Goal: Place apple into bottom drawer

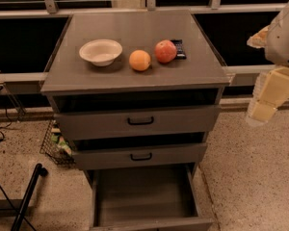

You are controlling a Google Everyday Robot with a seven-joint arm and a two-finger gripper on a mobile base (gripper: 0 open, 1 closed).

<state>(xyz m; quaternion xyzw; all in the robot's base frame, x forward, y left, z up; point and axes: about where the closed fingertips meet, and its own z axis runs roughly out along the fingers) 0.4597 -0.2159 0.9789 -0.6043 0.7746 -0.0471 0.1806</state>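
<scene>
The apple (165, 51), red with pale patches, sits on the grey cabinet top (135, 76) toward the right, next to a plain orange (140, 60). The bottom drawer (144, 196) is pulled out below the two upper drawers, and its grey box interior holds nothing. My gripper (265, 105) hangs off the right side of the cabinet, higher than the cabinet top, well apart from the apple. It holds nothing.
A white bowl (101, 51) stands left of the orange. A small dark packet (178, 48) lies just right of the apple. A wire basket (55, 143) sits on the floor left of the cabinet. A black pole (26, 196) leans at lower left.
</scene>
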